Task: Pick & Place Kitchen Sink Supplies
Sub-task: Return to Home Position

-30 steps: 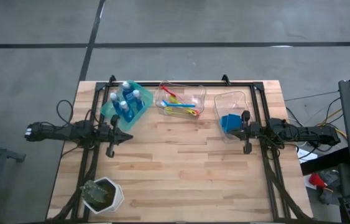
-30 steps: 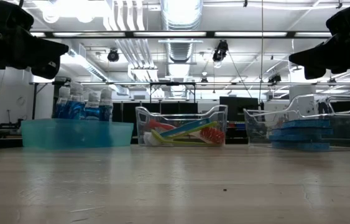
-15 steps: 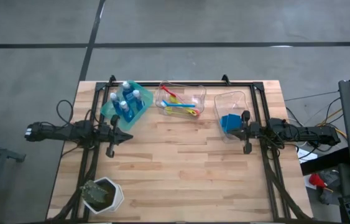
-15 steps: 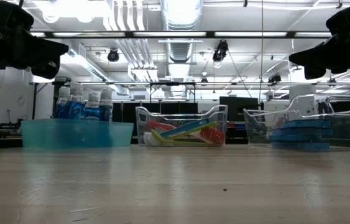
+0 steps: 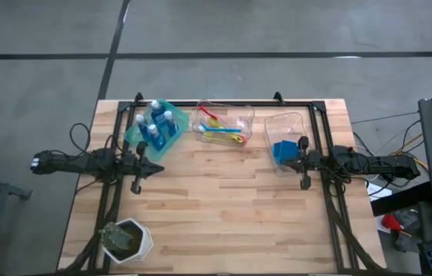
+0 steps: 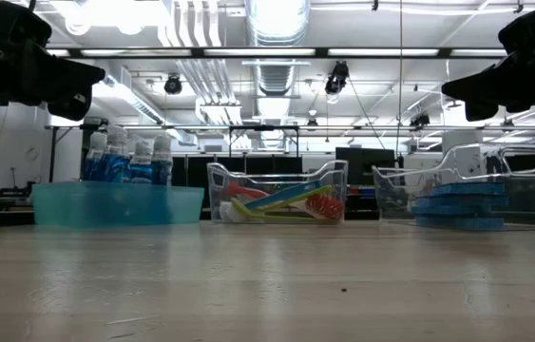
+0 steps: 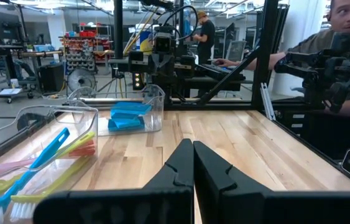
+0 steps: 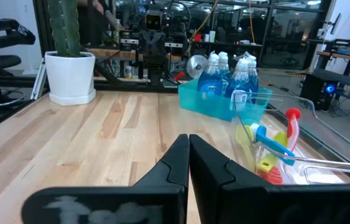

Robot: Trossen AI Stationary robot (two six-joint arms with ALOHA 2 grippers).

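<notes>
Left claw (image 5: 156,169) sits at the left side of the light wooden bench (image 5: 223,207), pointing inward. It's clenched, fingers (image 7: 181,171) pressed together, nothing held. Right claw (image 5: 288,160) mirrors it on the right side, also clenched and holding nothing, fingers (image 8: 178,163) flush.

No supplies are loose on the bench; all are binned along the far edge:
- small clear bottles of blue liquid with white caps (image 5: 159,123), upright in the teal plastic bin (image 5: 133,136), just beyond the left claw toward the far edge
- long-handled brushes in pink, teal and yellow-green (image 5: 223,129), in the middle clear plastic bin (image 5: 251,115), long axes roughly across the bench, between the two arms
- blue rectangular sponges (image 5: 281,151), in the right clear plastic bin (image 5: 288,119), just beside the right claw

Judgement: pick-and-place looks finished and both arms are already at rest. What matters is clearance: each claw tip is close to its nearest bin, so any pull-back should go outward along the arm's own axis, away from the bins.

View differences: the high view shows the sponges as a single blue patch, while the low view shows them stacked flat. The white pot with a green plant (image 5: 127,240) at the near left corner shows in the high and right wrist views, not in the low view.
</notes>
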